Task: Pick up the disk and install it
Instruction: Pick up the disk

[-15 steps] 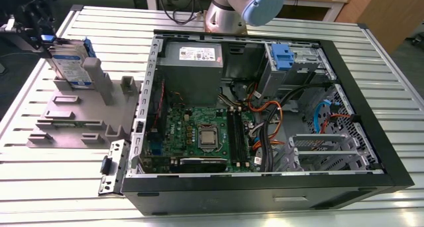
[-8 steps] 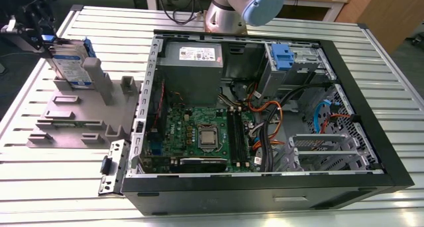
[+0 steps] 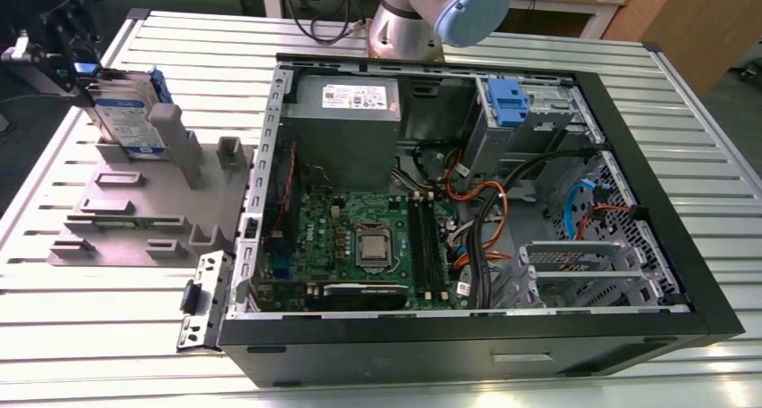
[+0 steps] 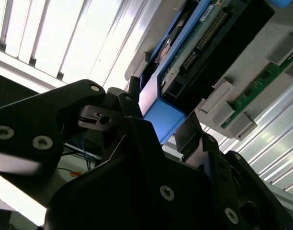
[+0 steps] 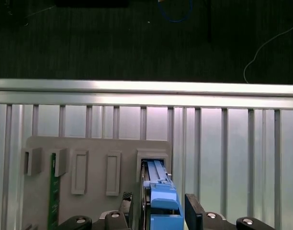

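While the disk [image 3: 125,113] stood upright in the grey holder [image 3: 131,207], unlifted, the gripper [image 5: 163,213] hung over that holder, fingers [image 5: 192,208] apart either side of the disk's blue end, so pickup and install into the computer case [image 3: 452,354] beside the holder were both undone.

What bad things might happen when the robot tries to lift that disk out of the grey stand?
The gripper sits over the disk, which stands upright in a slot of the grey holder. An off-centre grip might let it tilt and jam in the slot, or slip. The loose cables inside the computer case could also snag the disk going in.
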